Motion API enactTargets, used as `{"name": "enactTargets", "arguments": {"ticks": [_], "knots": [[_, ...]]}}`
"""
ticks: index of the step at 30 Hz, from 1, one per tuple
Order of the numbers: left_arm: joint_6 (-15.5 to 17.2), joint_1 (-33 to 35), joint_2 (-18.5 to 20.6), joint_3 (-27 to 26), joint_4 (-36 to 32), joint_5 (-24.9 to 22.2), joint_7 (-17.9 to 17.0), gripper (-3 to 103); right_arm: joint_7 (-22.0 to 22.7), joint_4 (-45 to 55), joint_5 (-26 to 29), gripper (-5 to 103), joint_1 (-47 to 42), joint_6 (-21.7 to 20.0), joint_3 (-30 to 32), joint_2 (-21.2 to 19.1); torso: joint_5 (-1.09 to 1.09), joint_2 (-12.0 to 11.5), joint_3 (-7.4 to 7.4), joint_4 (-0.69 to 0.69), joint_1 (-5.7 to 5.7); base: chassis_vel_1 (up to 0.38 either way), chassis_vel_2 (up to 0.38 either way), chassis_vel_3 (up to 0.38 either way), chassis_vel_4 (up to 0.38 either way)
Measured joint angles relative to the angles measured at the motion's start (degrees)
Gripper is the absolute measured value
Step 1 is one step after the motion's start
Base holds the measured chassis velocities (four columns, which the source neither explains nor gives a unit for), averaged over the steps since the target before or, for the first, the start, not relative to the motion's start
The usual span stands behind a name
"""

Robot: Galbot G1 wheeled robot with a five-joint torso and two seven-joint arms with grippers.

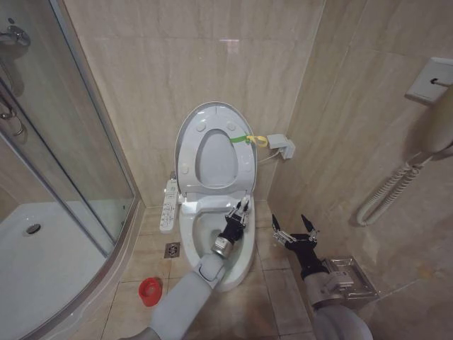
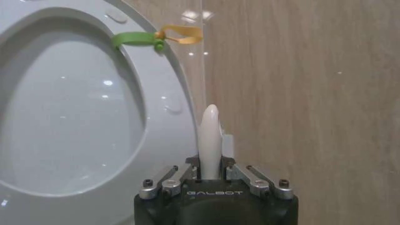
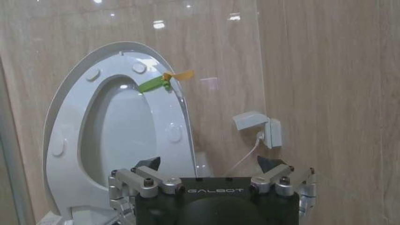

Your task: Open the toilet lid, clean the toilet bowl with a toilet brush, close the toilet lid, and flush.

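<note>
The toilet lid (image 1: 216, 156) stands raised against the back wall, with the ring seat up in front of it; it also shows in the wrist views (image 2: 69, 131) (image 3: 122, 136). Below it the toilet bowl (image 1: 185, 230) lies open. My left gripper (image 1: 242, 207) (image 2: 211, 165) hangs over the bowl's right rear, shut on the white handle of the toilet brush (image 2: 211, 133). The handle's rounded end sticks out past the fingers; the brush head is hidden. The red cup holder (image 1: 149, 290) sits on the floor, left of the bowl. My right gripper (image 1: 290, 225) (image 3: 209, 164) waits open, right of the bowl.
A glass shower enclosure (image 1: 71, 142) takes up the left. The long white button panel (image 1: 168, 205) juts from the bowl's left side, with a floor drain (image 1: 172, 249) below. A green strap (image 1: 239, 139), a wall box (image 1: 282, 146), a coiled cord (image 1: 393, 188) and a metal holder (image 1: 350, 276) sit to the right.
</note>
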Motion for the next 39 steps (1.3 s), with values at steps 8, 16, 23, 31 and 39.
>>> {"name": "enactTargets", "arguments": {"ticks": [8,16,23,31,39], "knots": [[-0.9,0.8,-0.64,1.05,3.63,-0.43,0.85,20,0.0,0.0,0.0,100,0.0,0.0,0.0,0.0,0.01,0.0,0.0,0.0,0.0,0.0,0.0,0.0,0.0],[-2.18,-0.67,1.15,-0.68,9.71,0.06,1.69,20,0.0,0.0,0.0,100,0.0,0.0,0.0,0.0,-0.02,0.0,0.0,-0.01,0.0,0.0,0.0,0.0,0.0],[-1.89,-1.19,1.83,-2.61,8.04,0.54,1.35,20,0.0,0.0,0.0,100,0.0,0.0,0.0,0.0,-0.01,0.0,0.0,0.0,0.0,0.0,0.0,0.0,0.0],[-1.26,0.76,1.1,-1.05,2.77,0.46,0.96,20,0.0,0.0,0.0,100,0.0,0.0,0.0,0.0,-0.01,0.0,0.0,-0.01,0.0,0.0,0.0,0.0,0.0],[-2.27,0.9,-0.18,0.0,7.49,0.57,1.48,20,0.0,0.0,0.0,100,0.0,0.0,0.0,0.0,0.0,0.0,0.0,0.0,0.0,0.0,0.0,0.0,0.0]]}}
